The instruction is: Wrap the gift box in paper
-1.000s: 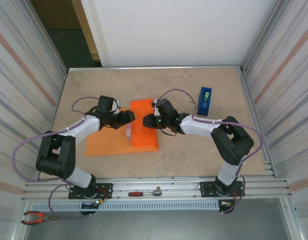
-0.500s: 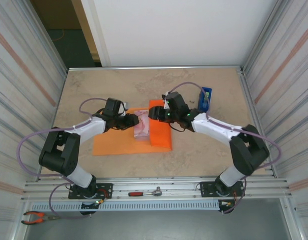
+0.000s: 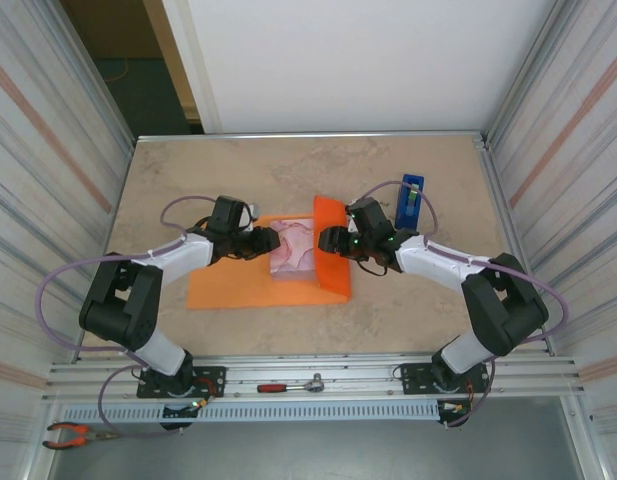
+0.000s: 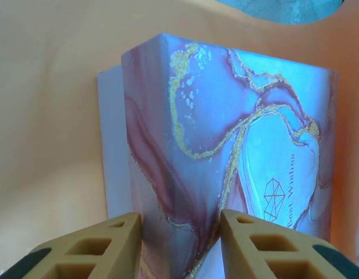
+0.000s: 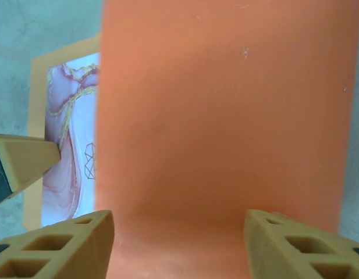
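The gift box [image 3: 291, 248] lies flat mid-frame on the paper [image 3: 228, 290], looking light and stiff. That thin sheet would crease easily; I'd pinch its raised right flap by the edge. The right gripper [image 3: 324, 242] gapes beside it; the left gripper [image 3: 263, 243] meets the box, grip unclear.

Most of my gift box [image 5: 77, 116] hidden behind the raised paper [image 5: 226, 116] flap on the right wrist camera, its right edge covered overhead too, left fingers [image 4: 92, 250] and right fingers [image 5: 57, 244] cut off by frame bottoms

The pink-marbled gift box [image 3: 291, 247] lies flat on the orange paper [image 3: 238, 287], whose right flap stands up.
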